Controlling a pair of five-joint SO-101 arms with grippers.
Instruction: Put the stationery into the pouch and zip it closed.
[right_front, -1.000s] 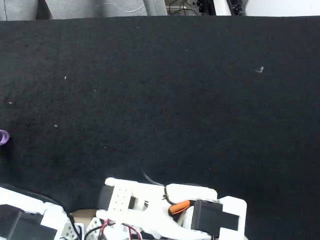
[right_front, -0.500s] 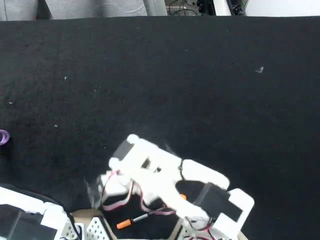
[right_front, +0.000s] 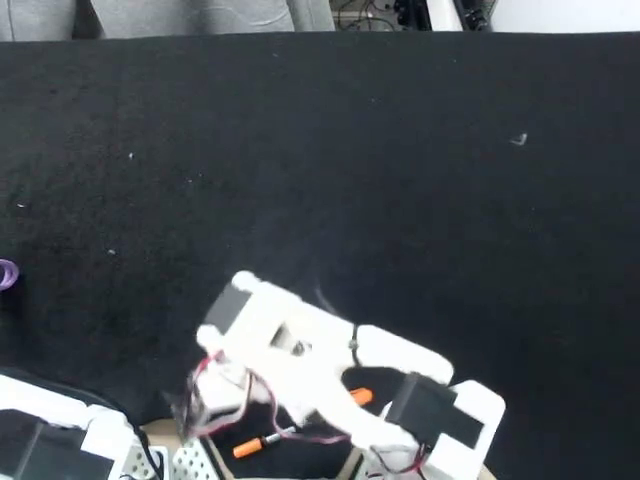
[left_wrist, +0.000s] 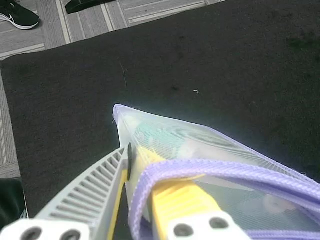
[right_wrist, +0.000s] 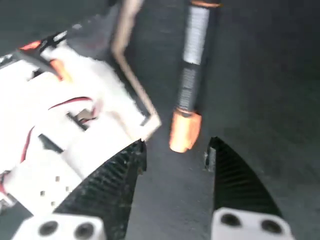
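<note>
A: Item: pen (right_wrist: 192, 65), orange-capped, lying on the black worktop (right_front: 400, 180), at the bottom of the high view, left of centre. Right gripper (right_wrist: 176, 146)?
B: Partly open, straddling the cap end. Left gripper (left_wrist: 131, 197) pinches the pouch (left_wrist: 200, 145) rim, seemingly lifted off the worktop.
A: Advice: centre on the barrel, close squarely, then carry it to the pouch mouth.

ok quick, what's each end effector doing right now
Left end effector: closed on the edge of the pouch.
Right end effector: open, holding nothing; the orange pen lies just ahead of its tips.
</note>
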